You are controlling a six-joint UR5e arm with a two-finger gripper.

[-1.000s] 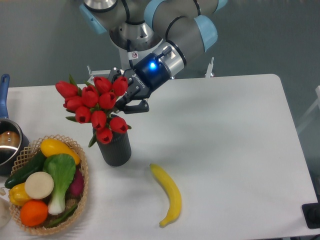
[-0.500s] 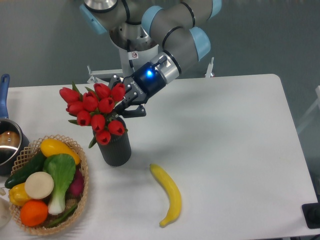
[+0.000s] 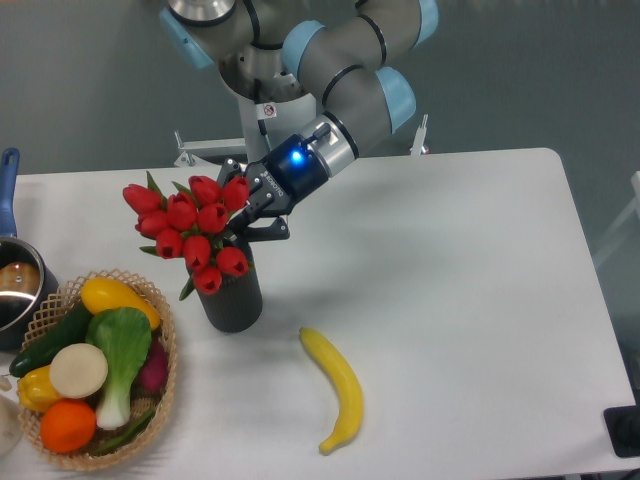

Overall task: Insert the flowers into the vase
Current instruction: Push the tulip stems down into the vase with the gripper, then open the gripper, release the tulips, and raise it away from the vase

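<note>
A bunch of red tulips, the flowers [image 3: 190,226], leans to the left over the dark cylindrical vase [image 3: 233,296] at the left of the white table. The blooms cover the vase's mouth, so the stems and the rim are mostly hidden. My gripper [image 3: 243,217] comes in from the upper right and sits just right of the blooms, above the vase's top. Its black fingers appear closed around the stems, though the blooms hide the contact itself.
A woven basket [image 3: 166,375] of vegetables and fruit stands at the front left, close to the vase. A banana [image 3: 338,387] lies in front of the vase, to its right. A pot [image 3: 14,285] with a blue handle sits at the left edge.
The gripper and the tulips have shifted down, bringing the bunch lower onto the vase.
</note>
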